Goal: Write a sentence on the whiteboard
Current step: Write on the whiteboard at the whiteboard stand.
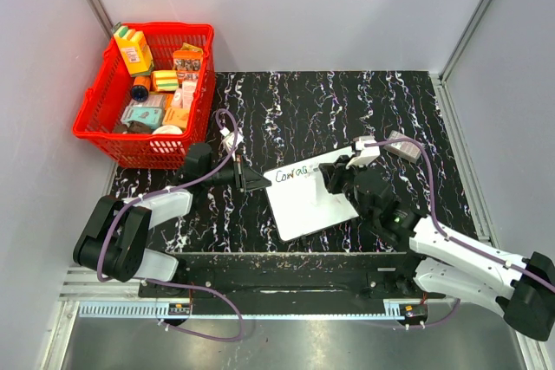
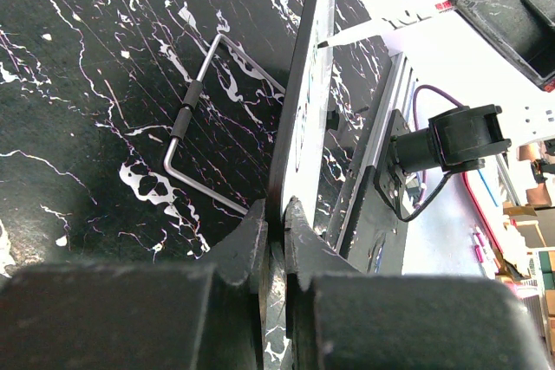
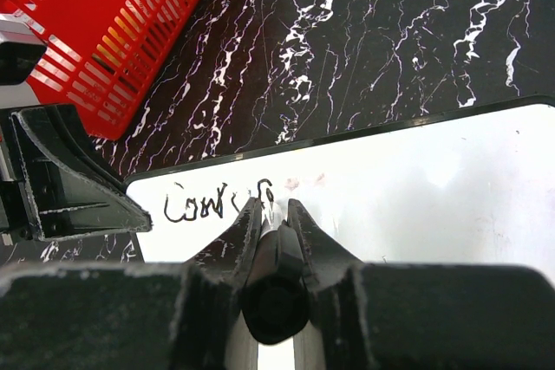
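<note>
Currently clenching a black marker (image 3: 276, 301) in the right gripper (image 3: 274, 207), with the nib down on the whiteboard (image 3: 434, 179) just past the last written letter. Pinching the board's left edge with the left gripper (image 2: 275, 210), shut tight on that thin rim, apparently to steady it against the pen's push. As for the board's place: on the black marble table (image 1: 347, 110) between the two arms, slightly skewed, with one corner turned toward the near edge. Reading outward from the nib: only a start on the sentence (image 3: 217, 201), roughly "Courag" in dark ink along the board's top-left, visible from above as well as from the right wrist. Judging by that, barely one word in: first word unfinished, nothing after it, most of the white surface bare. Left to do, by this reckoning: closing out that word, working rightward through the remaining ones, perhaps dropping to a second line for room. Farther out, well apart at the table's far left corner: a red basket (image 1: 130, 146) full of packets, playing no part here.
</note>
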